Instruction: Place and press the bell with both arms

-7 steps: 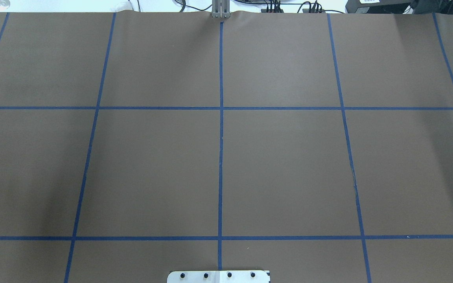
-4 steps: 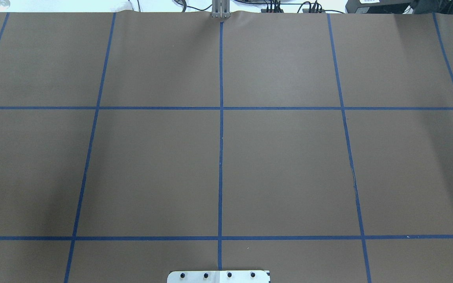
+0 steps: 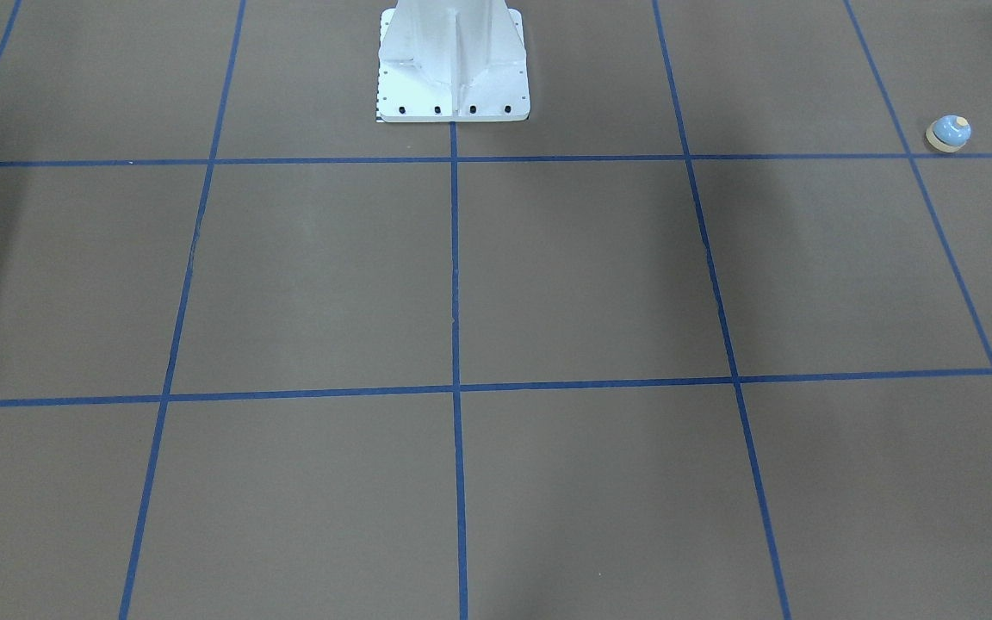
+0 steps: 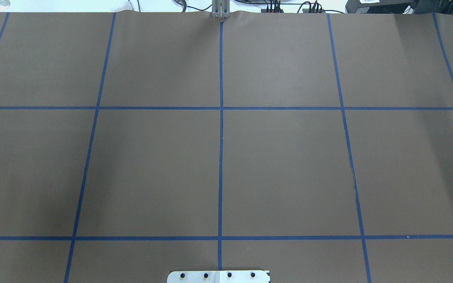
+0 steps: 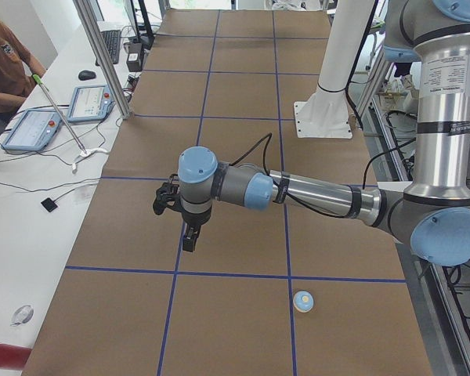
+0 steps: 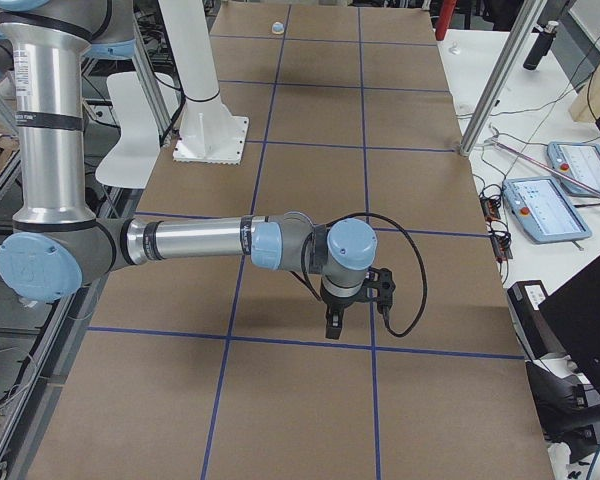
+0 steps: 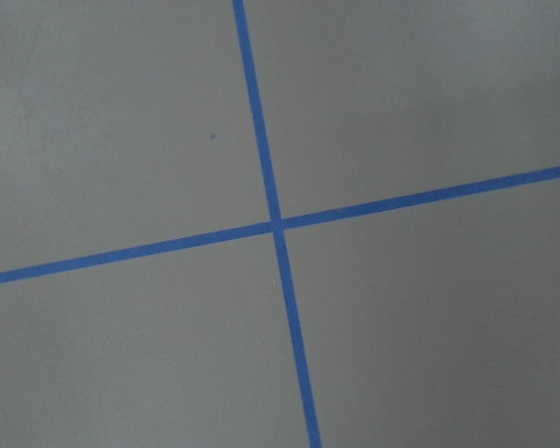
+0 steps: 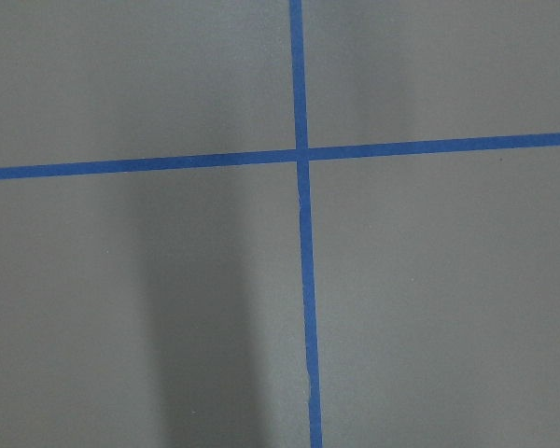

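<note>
Light-blue domed call bell [image 3: 949,133] upright on brown paper-covered table [image 3: 591,284], 2 o'clock in front-facing view. Apart from it, black left gripper [image 5: 188,239] and black right gripper [image 6: 333,325] hover; opening: cannot tell.

No readable text, brand or number. Label [image 5: 441,74] on left arm [image 5: 321,194]: print too small to make out.

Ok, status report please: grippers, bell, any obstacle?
Left gripper and right gripper hover over table, open or shut unreadable. Bell upright at robot's left end, untouched. No obstacle seen near it.
</note>
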